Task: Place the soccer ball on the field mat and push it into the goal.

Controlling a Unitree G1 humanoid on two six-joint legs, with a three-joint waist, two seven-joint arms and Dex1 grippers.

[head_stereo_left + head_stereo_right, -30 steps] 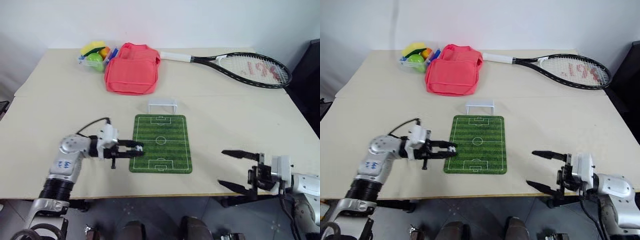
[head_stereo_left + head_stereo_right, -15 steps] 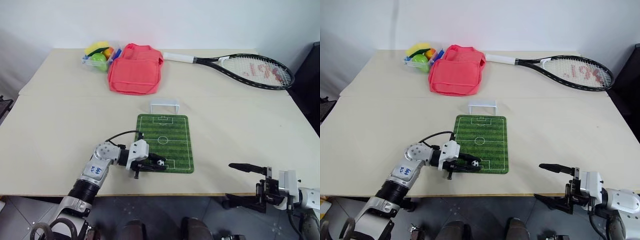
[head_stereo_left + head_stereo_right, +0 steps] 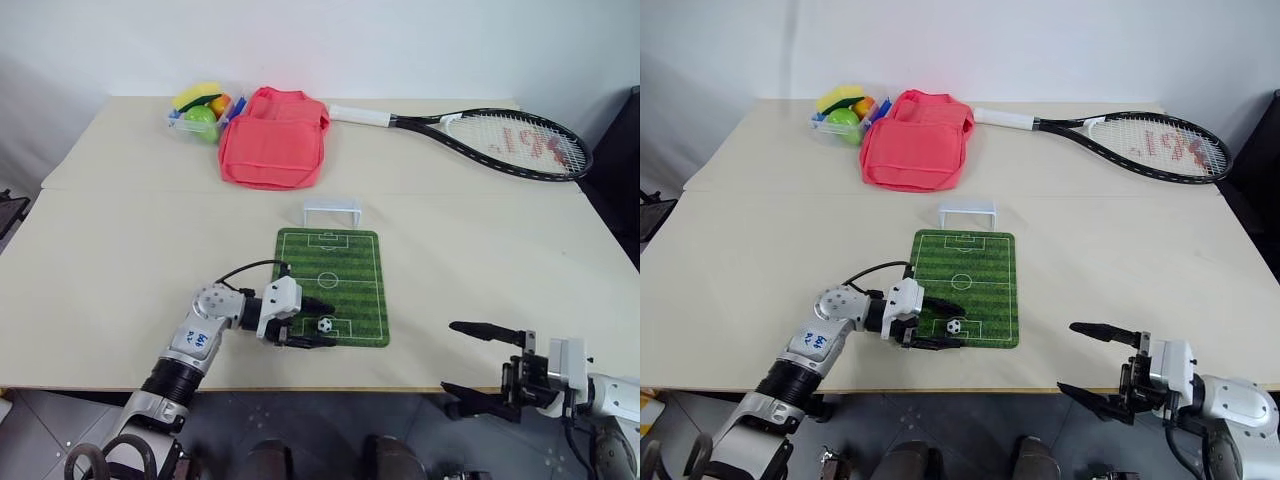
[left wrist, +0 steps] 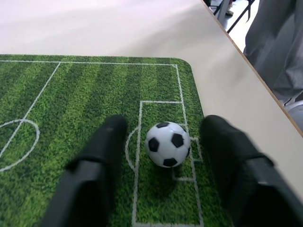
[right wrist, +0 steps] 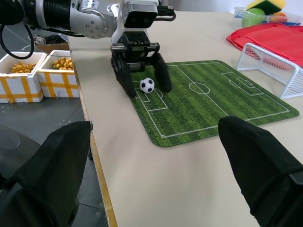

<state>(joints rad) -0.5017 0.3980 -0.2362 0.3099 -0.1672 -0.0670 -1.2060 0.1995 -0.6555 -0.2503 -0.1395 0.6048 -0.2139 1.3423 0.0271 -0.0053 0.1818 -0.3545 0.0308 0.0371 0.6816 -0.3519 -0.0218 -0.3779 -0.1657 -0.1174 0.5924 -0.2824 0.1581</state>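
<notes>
Black jaws now released soccer ball (image 4: 167, 144).

The left arm (image 3: 205, 335) was silver-grey with blue handwritten marks on its casing, a ribbed black cuff, a looping black cable and a white wrist block. Both grippers carried matte black, tapered fingers (image 4: 97, 156).

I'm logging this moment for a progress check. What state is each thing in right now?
soccer ball: resting on the mat, free between the open fingers.
field mat: lying flat on the table.
goal: upright at the mat's far end, nothing in it.
left gripper: open, straddling the ball.
right gripper: open, holding nothing.
pink bag: lying flat.
tennis racket: lying flat.
</notes>
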